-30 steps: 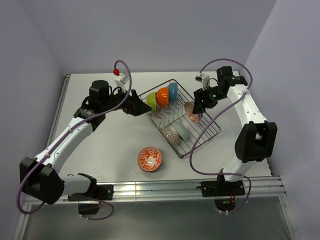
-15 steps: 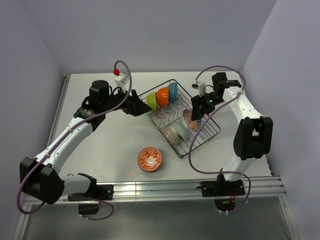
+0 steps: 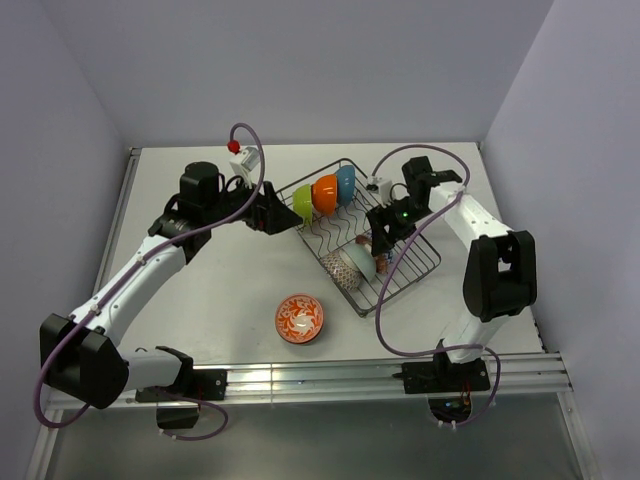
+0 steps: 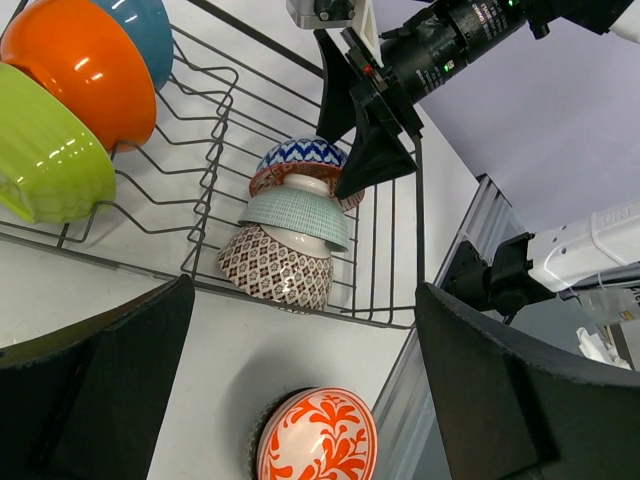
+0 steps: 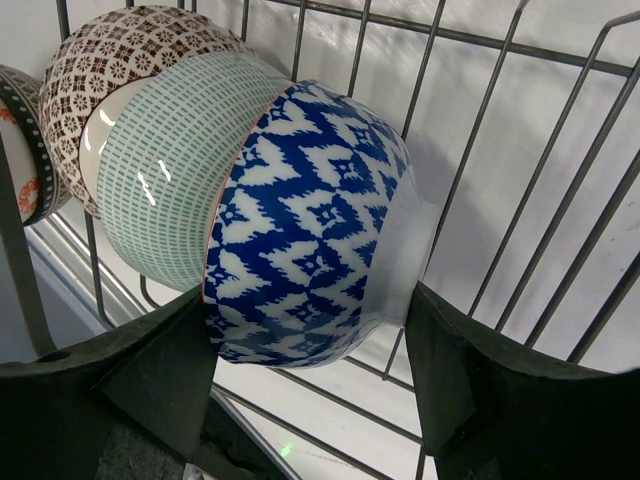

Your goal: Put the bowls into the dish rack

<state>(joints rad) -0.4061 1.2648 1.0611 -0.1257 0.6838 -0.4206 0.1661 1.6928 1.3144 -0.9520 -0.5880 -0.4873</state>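
Wire dish rack [image 3: 410, 268], top view: lime green bowl [image 3: 302, 202], orange bowl [image 3: 324, 192] and blue bowl [image 3: 346, 183] stand at its far end; red-orange bowl [image 3: 300, 318] lies outside on the table [image 3: 200, 300], unloaded. Left wrist view: left gripper [image 4: 305, 295] fingers wide apart, empty. Right wrist view: right gripper [image 5: 310, 315] clamped on zigzag bowl [image 5: 310, 230], inside the dish rack against pale green bowl [image 5: 160, 190] and brown patterned bowl [image 5: 100, 70].

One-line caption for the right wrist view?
Right gripper holds blue-and-white zigzag bowl against mint-green bowl inside dark wire dish rack.
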